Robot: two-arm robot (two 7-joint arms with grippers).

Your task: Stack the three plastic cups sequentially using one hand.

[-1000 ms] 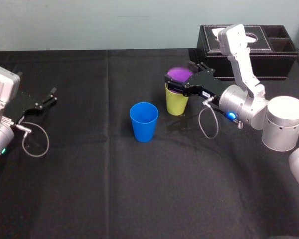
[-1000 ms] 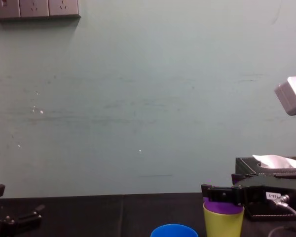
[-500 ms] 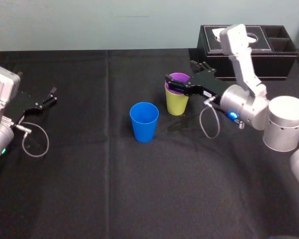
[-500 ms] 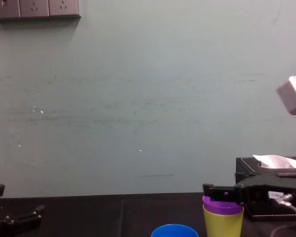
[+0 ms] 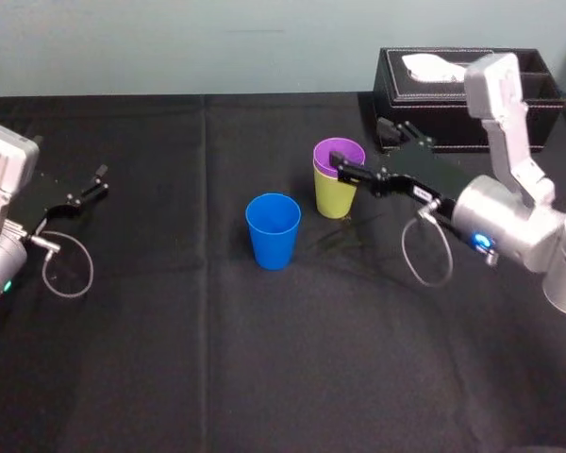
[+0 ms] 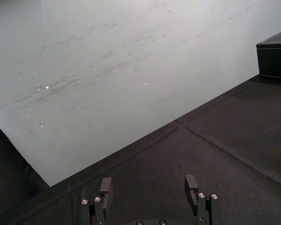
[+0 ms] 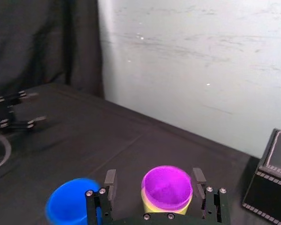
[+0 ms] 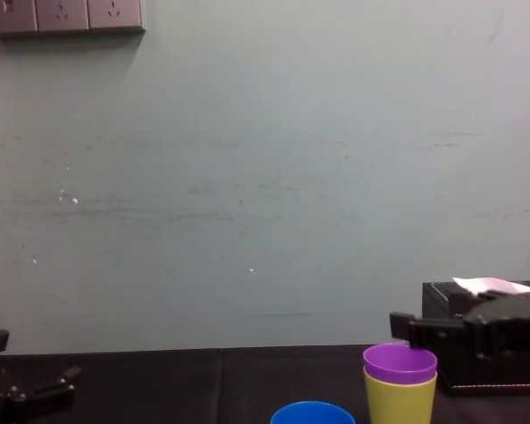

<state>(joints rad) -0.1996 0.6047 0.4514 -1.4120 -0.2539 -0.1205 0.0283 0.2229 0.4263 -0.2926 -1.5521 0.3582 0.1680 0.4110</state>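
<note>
The purple cup (image 5: 339, 150) sits nested inside the yellow-green cup (image 5: 334, 196), which stands upright on the black table. The blue cup (image 5: 273, 230) stands alone just to their front left. My right gripper (image 5: 359, 149) hovers at rim height at the nested pair, open around the purple cup's rim. In the right wrist view its fingers (image 7: 110, 181) stand wide apart, with the purple cup (image 7: 167, 187) ahead between them and the blue cup (image 7: 70, 206) beside it. The chest view shows the purple cup (image 8: 399, 362) in the yellow-green cup (image 8: 399, 403). My left gripper (image 5: 88, 185) rests open at the far left.
A black tissue box (image 5: 450, 97) stands at the back right, close behind the right arm. The black cloth (image 5: 217, 359) covers the whole table, and a pale wall (image 8: 247, 177) rises behind it. A cable loop (image 5: 68, 272) lies by the left arm.
The right gripper let go of the purple cup, which dropped down into the yellow-green cup. The gripper then drew back to the right. The left arm stayed still.
</note>
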